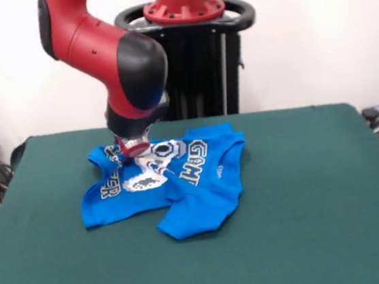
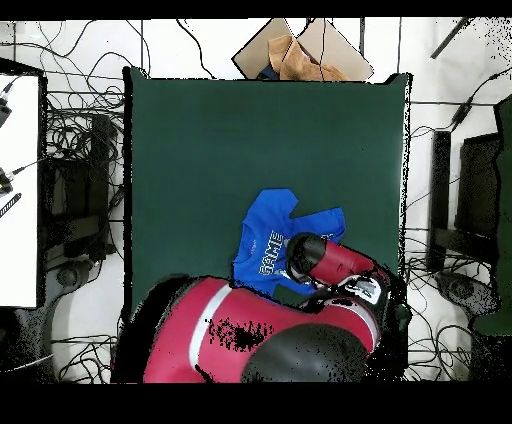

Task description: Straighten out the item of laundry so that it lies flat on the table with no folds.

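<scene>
The item of laundry (image 1: 181,191), a bright blue T-shirt with a white pixel print and pale lettering, lies rumpled on the table (image 1: 304,190) in its far-left part. One flap is folded over toward the near side, and the print is creased. My gripper (image 1: 131,149) is down on the shirt's far-left part, right at the print. From overhead the shirt (image 2: 268,232) shows near the table's (image 2: 250,130) bottom edge. There the red arm (image 2: 330,262) covers its right part and hides the gripper.
Green cloth stretches wide to the right and near side of the shirt in the front view. From overhead, a cardboard box (image 2: 300,50) sits past the table's top edge, cables lie around on the floor, and a white surface (image 2: 18,190) stands at the left.
</scene>
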### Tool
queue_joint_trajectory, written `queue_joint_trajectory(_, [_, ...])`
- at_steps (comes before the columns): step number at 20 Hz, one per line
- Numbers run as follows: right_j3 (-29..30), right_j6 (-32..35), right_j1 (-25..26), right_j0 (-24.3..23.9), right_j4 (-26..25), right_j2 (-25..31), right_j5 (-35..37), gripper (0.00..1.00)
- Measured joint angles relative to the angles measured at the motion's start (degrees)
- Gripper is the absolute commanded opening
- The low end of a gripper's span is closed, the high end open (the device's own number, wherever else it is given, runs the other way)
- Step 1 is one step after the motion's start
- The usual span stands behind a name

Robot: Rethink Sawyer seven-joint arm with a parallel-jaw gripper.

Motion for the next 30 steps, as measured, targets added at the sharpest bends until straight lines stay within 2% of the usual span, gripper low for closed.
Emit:
queue_joint_trajectory(4, [4.71, -0.05, -4.13, -4.38, -3.06, 4.31, -4.37, 1.00])
queue_joint_trajectory(10, [11.48, -0.05, -10.74, -11.25, -7.52, 10.16, -3.85, 1.00])
queue_joint_trajectory(13, [13.46, -0.05, -12.82, -13.04, -9.71, 11.83, -3.14, 1.00])
queue_joint_trajectory(19, [13.78, -0.05, -13.15, -13.58, -12.84, 13.04, -3.07, 1.00])
queue_joint_trajectory(30, [12.62, -0.05, -8.94, -14.40, -18.03, 15.91, -5.55, 1.00])
